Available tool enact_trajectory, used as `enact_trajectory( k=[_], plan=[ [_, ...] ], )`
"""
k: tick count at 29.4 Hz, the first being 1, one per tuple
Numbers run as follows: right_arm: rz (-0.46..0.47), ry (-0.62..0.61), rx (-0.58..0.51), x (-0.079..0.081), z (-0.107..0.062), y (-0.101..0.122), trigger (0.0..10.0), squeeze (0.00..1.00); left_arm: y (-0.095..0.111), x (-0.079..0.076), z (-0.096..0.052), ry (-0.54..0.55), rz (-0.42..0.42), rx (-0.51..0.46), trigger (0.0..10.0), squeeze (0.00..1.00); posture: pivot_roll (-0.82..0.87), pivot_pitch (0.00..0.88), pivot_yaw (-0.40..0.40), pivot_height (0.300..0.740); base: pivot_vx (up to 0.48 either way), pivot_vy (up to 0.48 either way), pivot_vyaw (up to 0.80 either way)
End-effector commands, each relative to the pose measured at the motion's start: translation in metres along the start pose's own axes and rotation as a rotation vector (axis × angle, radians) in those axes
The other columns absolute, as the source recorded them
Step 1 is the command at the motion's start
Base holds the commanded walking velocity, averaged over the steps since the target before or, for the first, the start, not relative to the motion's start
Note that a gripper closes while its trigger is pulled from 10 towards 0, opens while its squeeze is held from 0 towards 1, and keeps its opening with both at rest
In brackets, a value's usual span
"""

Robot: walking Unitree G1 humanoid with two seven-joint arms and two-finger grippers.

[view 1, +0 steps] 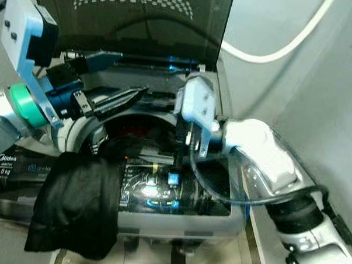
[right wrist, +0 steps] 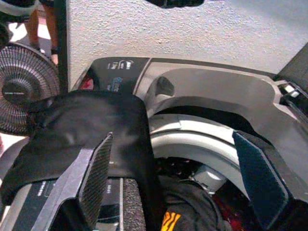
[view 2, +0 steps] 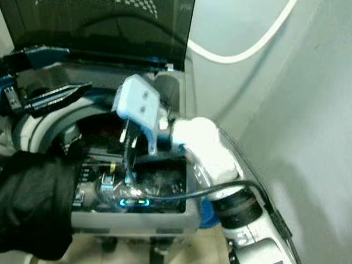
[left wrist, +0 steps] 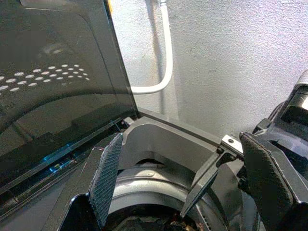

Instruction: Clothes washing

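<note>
A black garment (view 1: pixel 76 206) drapes over the washing machine's front left edge (view 1: pixel 178 225), half in, awaiting a push. The right gripper (view 1: pixel 176 161) hangs over the drum (right wrist: pixel 192 144), fingers wide and empty; the left gripper (view 1: pixel 116 100) hovers at the rear, also spread.

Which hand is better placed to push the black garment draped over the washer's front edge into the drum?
Probably the right hand: it hovers open near where the black garment hangs. The left hand, also open, is at the washer's rear, farther from it.
</note>
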State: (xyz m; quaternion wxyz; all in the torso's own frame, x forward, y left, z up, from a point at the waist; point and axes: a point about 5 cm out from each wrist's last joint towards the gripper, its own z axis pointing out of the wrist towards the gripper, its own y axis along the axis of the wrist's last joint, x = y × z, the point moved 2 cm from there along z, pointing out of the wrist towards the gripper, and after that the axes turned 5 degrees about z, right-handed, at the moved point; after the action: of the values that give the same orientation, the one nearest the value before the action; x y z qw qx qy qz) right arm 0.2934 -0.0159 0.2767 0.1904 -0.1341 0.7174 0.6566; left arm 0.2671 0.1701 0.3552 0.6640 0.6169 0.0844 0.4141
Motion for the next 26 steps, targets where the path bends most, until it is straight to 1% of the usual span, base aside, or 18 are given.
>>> enact_trajectory(
  k=[1, 2, 3, 4, 6, 8, 9, 10, 11, 14, 16, 18, 19, 20, 22, 24, 26],
  plan=[
    [-0.017, 0.173, 0.013, 0.032, 0.015, -0.003, 10.0, 0.00, 0.004, 0.001, 0.003, -0.012, 0.015, -0.023, 10.0, 0.00, 0.10, 0.103, 0.042, 0.740, 0.000, 0.000, 0.00],
    [-0.028, 0.222, 0.026, 0.043, 0.024, -0.006, 10.0, 0.00, 0.008, 0.002, 0.005, -0.016, 0.025, -0.037, 10.0, 0.00, 0.11, 0.103, 0.041, 0.740, 0.000, 0.000, 0.00],
    [-0.029, 0.248, 0.035, 0.049, 0.030, -0.007, 10.0, 0.00, 0.010, 0.003, 0.007, -0.018, 0.032, -0.047, 10.0, 0.00, 0.11, 0.103, 0.040, 0.740, 0.000, 0.000, 0.00],
    [-0.029, 0.248, 0.035, 0.049, 0.030, -0.007, 10.0, 0.00, 0.010, 0.003, 0.007, -0.018, 0.032, -0.047, 10.0, 0.00, 0.11, 0.103, 0.040, 0.740, 0.000, 0.000, 0.00],
    [-0.031, 0.240, 0.048, 0.050, 0.041, -0.009, 10.0, 0.00, 0.015, 0.005, 0.012, -0.020, 0.042, -0.071, 10.0, 0.00, 0.11, 0.104, 0.040, 0.740, 0.000, 0.000, 0.00],
    [-0.032, 0.202, 0.061, 0.047, 0.054, -0.011, 10.0, 0.00, 0.019, 0.006, 0.016, -0.023, 0.049, -0.092, 10.0, 0.00, 0.11, 0.103, 0.041, 0.740, 0.000, 0.000, 0.00],
    [-0.032, 0.202, 0.061, 0.047, 0.054, -0.011, 10.0, 0.00, 0.019, 0.006, 0.016, -0.023, 0.049, -0.092, 10.0, 0.00, 0.11, 0.103, 0.041, 0.740, 0.000, 0.000, 0.00],
    [-0.034, 0.174, 0.072, 0.045, 0.060, -0.012, 10.0, 0.00, 0.020, 0.006, 0.017, -0.024, 0.049, -0.097, 10.0, 0.00, 0.11, 0.104, 0.040, 0.740, 0.000, 0.000, 0.00],
    [-0.034, 0.174, 0.072, 0.045, 0.060, -0.012, 10.0, 0.00, 0.020, 0.006, 0.017, -0.024, 0.049, -0.097, 10.0, 0.00, 0.11, 0.104, 0.040, 0.740, 0.000, 0.000, 0.00],
    [-0.038, 0.127, 0.098, 0.045, 0.072, -0.017, 10.0, 0.00, 0.021, 0.006, 0.018, -0.025, 0.048, -0.102, 10.0, 0.00, 0.11, 0.108, 0.041, 0.740, 0.000, 0.000, 0.00],
    [-0.038, 0.127, 0.098, 0.045, 0.072, -0.017, 10.0, 0.00, 0.021, 0.006, 0.018, -0.025, 0.048, -0.102, 10.0, 0.00, 0.11, 0.108, 0.041, 0.740, 0.000, 0.000, 0.00],
    [-0.069, 0.115, 0.141, 0.046, 0.076, -0.023, 10.0, 0.00, 0.020, 0.006, 0.018, -0.029, 0.046, -0.103, 10.0, 0.00, 0.10, 0.110, 0.043, 0.740, 0.000, 0.000, 0.00],
    [-0.069, 0.115, 0.141, 0.046, 0.076, -0.023, 10.0, 0.00, 0.020, 0.006, 0.018, -0.029, 0.046, -0.103, 10.0, 0.00, 0.10, 0.110, 0.043, 0.740, 0.000, 0.000, 0.00],
    [-0.092, 0.128, 0.160, 0.048, 0.075, -0.025, 10.0, 0.00, 0.020, 0.006, 0.019, -0.033, 0.044, -0.102, 10.0, 0.00, 0.10, 0.110, 0.043, 0.740, 0.000, 0.000, 0.00],
    [-0.092, 0.128, 0.160, 0.048, 0.075, -0.025, 10.0, 0.00, 0.020, 0.006, 0.019, -0.033, 0.044, -0.102, 10.0, 0.00, 0.10, 0.110, 0.043, 0.740, 0.000, 0.000, 0.00],
    [-0.132, 0.183, 0.190, 0.052, 0.069, -0.028, 10.0, 0.00, 0.018, 0.005, 0.018, -0.039, 0.040, -0.097, 10.0, 0.00, 0.10, 0.113, 0.045, 0.740, 0.000, 0.000, 0.00],
    [-0.141, 0.207, 0.197, 0.054, 0.066, -0.029, 10.0, 0.00, 0.017, 0.005, 0.018, -0.041, 0.039, -0.095, 10.0, 0.00, 0.10, 0.113, 0.045, 0.740, 0.000, 0.000, 0.00]
  ],
)
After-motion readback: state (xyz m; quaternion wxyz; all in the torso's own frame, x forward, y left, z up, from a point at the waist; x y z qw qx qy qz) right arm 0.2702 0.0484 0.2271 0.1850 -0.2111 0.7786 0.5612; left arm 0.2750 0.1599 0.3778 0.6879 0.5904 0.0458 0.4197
